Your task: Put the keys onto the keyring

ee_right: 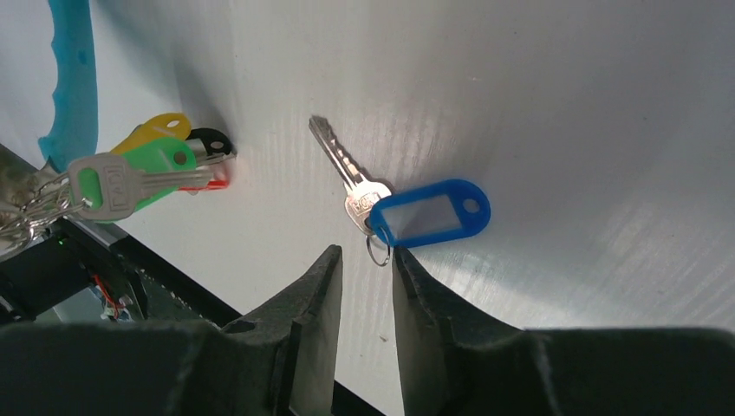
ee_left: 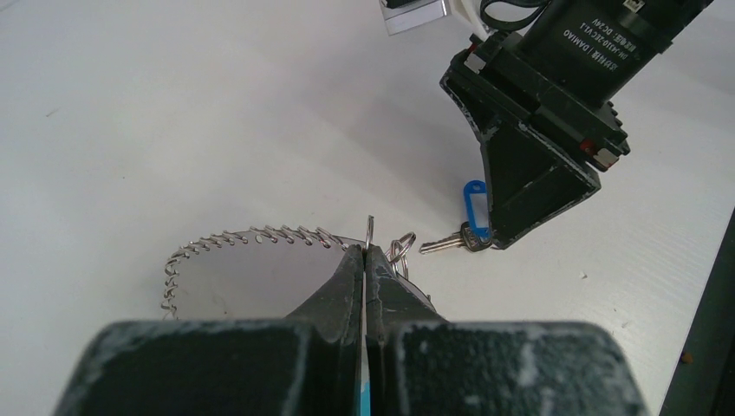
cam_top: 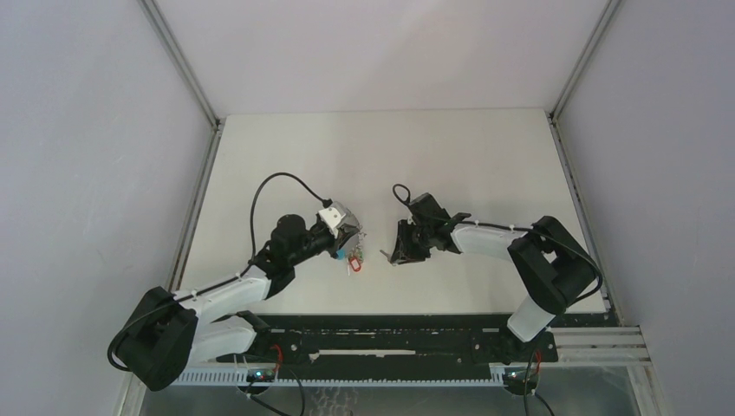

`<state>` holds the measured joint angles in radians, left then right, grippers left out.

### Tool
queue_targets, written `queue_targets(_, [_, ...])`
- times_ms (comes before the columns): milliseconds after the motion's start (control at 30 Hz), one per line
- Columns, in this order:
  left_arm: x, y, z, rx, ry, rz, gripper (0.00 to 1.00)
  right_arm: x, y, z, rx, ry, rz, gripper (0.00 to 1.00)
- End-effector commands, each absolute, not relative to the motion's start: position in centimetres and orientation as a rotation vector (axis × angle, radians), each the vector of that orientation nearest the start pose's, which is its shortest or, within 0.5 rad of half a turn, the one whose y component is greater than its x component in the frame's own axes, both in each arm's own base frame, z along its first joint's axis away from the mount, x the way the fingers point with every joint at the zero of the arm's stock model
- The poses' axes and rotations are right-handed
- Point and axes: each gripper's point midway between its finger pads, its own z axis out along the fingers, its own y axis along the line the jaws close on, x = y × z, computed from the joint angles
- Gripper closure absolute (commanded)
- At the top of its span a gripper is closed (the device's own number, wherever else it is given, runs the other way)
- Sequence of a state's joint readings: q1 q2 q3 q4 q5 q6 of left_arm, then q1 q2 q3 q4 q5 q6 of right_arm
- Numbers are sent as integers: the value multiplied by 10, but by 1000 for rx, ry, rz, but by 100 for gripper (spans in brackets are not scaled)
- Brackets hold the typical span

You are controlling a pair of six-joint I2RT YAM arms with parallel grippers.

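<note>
My left gripper [ee_left: 366, 260] was clamped shut on the keyring [ee_left: 260, 236]. The key [ee_right: 347, 169] lay flat just beside the keyring, blade toward it, blue tag [ee_right: 429, 212] away. My right gripper [ee_right: 366, 260] hung over its split ring [ee_right: 377, 252], jaws slightly apart, holding nothing. The danger: I'd pinch only that ring, and the key would swing or skid away from the keyring!

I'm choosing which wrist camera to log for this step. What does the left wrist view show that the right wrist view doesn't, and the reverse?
Only left wrist: the keyring wire loop, pinched by the shut left end effector. Only right wrist: a green tag, a yellow tag, and the right end effector with fingers apart near the key's small split ring. Both: the blue-tagged key lying on the white table.
</note>
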<state>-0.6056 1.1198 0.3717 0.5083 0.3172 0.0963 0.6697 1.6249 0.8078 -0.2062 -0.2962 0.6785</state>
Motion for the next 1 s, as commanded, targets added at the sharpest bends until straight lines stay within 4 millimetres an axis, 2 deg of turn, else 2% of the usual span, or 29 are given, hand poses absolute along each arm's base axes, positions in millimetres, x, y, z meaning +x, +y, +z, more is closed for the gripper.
queue_targets(0, [263,-242,149,815,1567,-644,100,231,283,28,-51,2739,859,73])
queue_targets(67, [264,-242,150,816,1564,-645,100,228,282,26,-44,2753,854,77])
queue_targets(633, [264,-243,149,817,1571,-648,100,219,278,19,-11,2773,798,78])
queue_targets(733, [264,-244,149,817,1571,-650,100,219,277,18,-18,2772,786,86])
queue_targets(933, [264,-244,148,817,1574,-650,100,220,276,16,-21,2772,767,87])
queue_targets(967, [264,-244,148,818,1573,-651,100,220,277,16,-27,2770,766,90])
